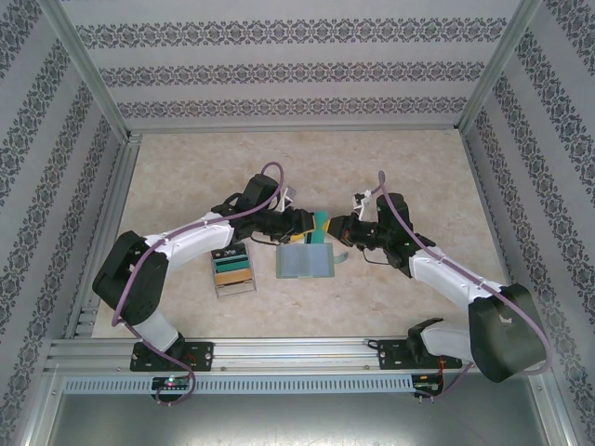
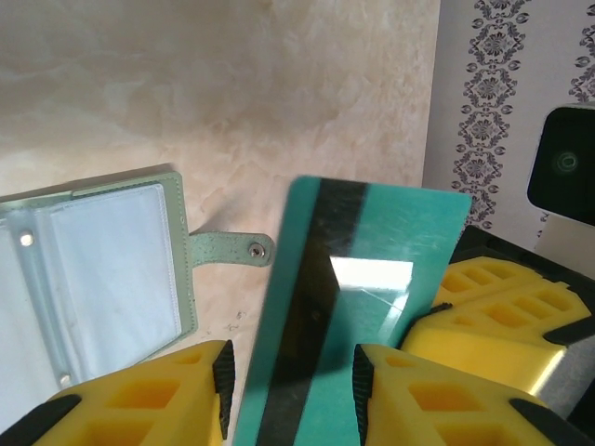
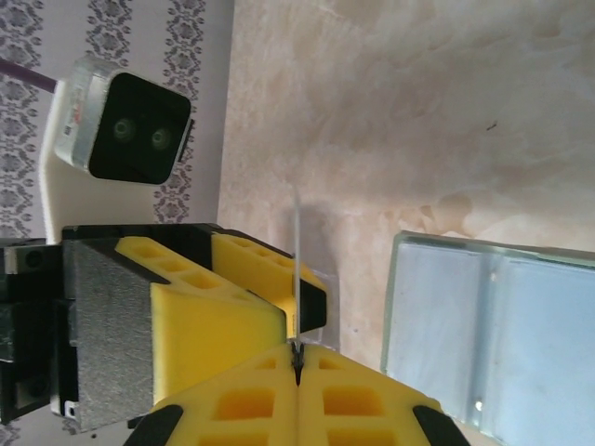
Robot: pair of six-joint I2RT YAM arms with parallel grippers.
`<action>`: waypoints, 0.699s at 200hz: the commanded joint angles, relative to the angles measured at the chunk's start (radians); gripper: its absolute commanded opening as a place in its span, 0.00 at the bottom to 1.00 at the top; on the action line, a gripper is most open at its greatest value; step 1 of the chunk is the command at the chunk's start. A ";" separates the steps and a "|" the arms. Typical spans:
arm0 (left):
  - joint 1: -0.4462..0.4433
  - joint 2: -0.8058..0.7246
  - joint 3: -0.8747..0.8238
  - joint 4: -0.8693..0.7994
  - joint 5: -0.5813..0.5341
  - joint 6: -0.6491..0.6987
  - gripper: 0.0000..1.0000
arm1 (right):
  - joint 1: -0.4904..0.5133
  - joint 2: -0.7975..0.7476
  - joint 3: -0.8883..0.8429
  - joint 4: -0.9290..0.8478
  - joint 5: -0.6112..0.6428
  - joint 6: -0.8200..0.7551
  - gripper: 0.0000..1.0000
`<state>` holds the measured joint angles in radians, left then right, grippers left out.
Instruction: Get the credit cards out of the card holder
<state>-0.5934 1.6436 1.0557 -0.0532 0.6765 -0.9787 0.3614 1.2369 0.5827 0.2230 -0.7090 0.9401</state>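
The card holder (image 1: pixel 307 263) lies open and flat on the tabletop (image 1: pixel 418 167), its clear pockets facing up. In the left wrist view its (image 2: pixel 102 269) snap tab (image 2: pixel 232 249) sticks out flat from the side edge. The right wrist view shows two of its (image 3: pixel 483 325) pale pocket leaves side by side.

Just beyond the far edge of the card holder, a teal card (image 1: pixel 322 225) is held off the surface between the two arms. A black stripe runs the length of the card (image 2: pixel 418 232), and glare washes out part of its face.

The right gripper (image 1: pixel 340 229) is closed on the card. In its own view the fingers of this gripper (image 3: pixel 296 358) meet on the card's thin edge (image 3: pixel 296 260). The left gripper (image 1: pixel 305 223) comes in from the other side. Its (image 2: pixel 293 358) fingers stand partway apart, with the card passing behind the gap. I cannot tell whether either finger touches it.

A clear tray (image 1: pixel 232 272) of staggered coloured cards sits just left of the card holder, near it but apart. Beyond the card holder and to its right, bare tabletop runs to the patterned walls (image 1: pixel 297 70). On the near side, a strip of tabletop separates the card holder from the metal rail (image 1: pixel 279 351) that carries the arm bases.
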 commanded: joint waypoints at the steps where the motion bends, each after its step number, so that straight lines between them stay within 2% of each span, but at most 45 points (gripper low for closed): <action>1: 0.015 -0.011 -0.016 0.075 0.023 -0.026 0.38 | -0.010 0.008 -0.016 0.063 -0.038 0.023 0.00; 51: 0.017 -0.038 -0.032 0.107 0.028 -0.040 0.13 | -0.010 0.040 -0.029 0.064 -0.042 0.015 0.00; 64: 0.017 -0.048 -0.033 0.097 0.023 -0.034 0.06 | -0.010 0.045 -0.029 0.054 -0.037 0.004 0.17; 73: 0.017 -0.055 -0.036 0.087 0.020 -0.027 0.03 | -0.010 0.048 -0.030 0.045 -0.035 -0.003 0.40; 80: 0.017 -0.059 -0.035 0.074 0.014 -0.020 0.02 | -0.010 0.049 -0.030 0.034 -0.031 -0.009 0.52; 108: 0.017 -0.085 -0.017 -0.034 -0.014 0.058 0.00 | -0.009 0.035 -0.030 -0.015 0.001 -0.037 0.77; 115: 0.017 -0.094 -0.007 -0.086 -0.028 0.092 0.00 | -0.010 0.028 -0.030 -0.026 0.011 -0.044 0.84; 124: 0.017 -0.104 0.015 -0.172 -0.052 0.156 0.00 | -0.009 0.018 -0.032 -0.043 0.027 -0.051 0.87; 134: 0.017 -0.116 0.047 -0.274 -0.091 0.232 0.00 | -0.009 0.007 -0.031 -0.060 0.041 -0.062 0.97; 140: 0.017 -0.126 0.066 -0.340 -0.122 0.282 0.00 | -0.009 -0.002 -0.031 -0.072 0.049 -0.069 0.98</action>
<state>-0.5804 1.5688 1.0454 -0.1310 0.6502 -0.9020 0.3447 1.2770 0.5529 0.1947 -0.7006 0.9173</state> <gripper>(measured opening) 0.051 0.939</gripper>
